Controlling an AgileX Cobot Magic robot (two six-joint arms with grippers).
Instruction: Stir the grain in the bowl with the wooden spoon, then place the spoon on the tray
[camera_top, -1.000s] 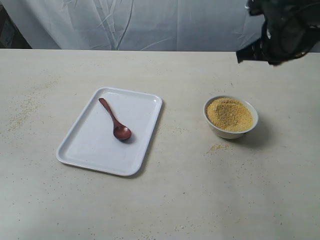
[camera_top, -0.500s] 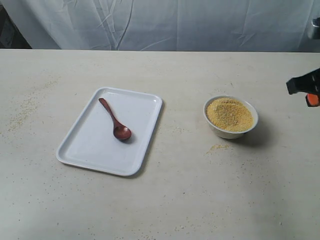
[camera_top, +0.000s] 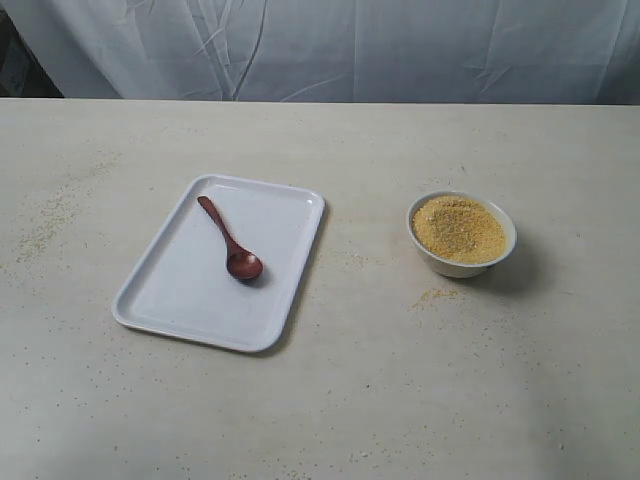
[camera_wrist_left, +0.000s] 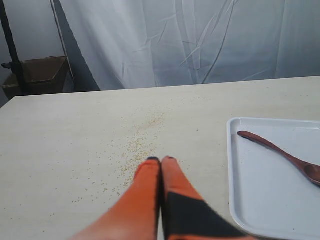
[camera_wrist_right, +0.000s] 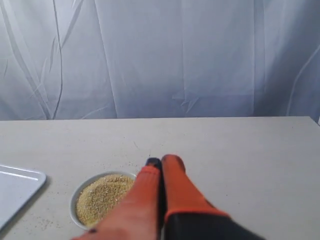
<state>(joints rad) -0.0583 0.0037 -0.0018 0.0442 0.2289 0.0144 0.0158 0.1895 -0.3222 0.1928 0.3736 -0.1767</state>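
With the spoon (camera_top: 229, 240) on the tray (camera_top: 175, 290), grain (camera_top: 460, 228) in the bowl (camera_top: 445, 264) apart from it, and left gripper (camera_wrist_left: 161, 160) and right gripper (camera_wrist_right: 161, 161) pressed together empty, the job looks done.

Tray (camera_top: 180, 290) is sitting on the worktop (camera_top: 400, 400), left of centre in the exterior view, its long side running away from the camera and leaning slightly right. Wooden spoon (camera_top: 228, 240) is lying inside the tray, in its far half, handle pointing toward the far left corner, scoop end resting nearer the tray's middle. Bowl (camera_top: 460, 266) is standing to the right, well apart from the tray, with grain (camera_top: 458, 228) filling it. A small patch of spilled grain (camera_top: 432, 296) is lying just in front of the bowl, toward its left. More loose grains (camera_top: 45, 225) are spreading over the worktop far left of the tray. A hanging cloth (camera_top: 320, 50) is closing off the far edge behind everything.
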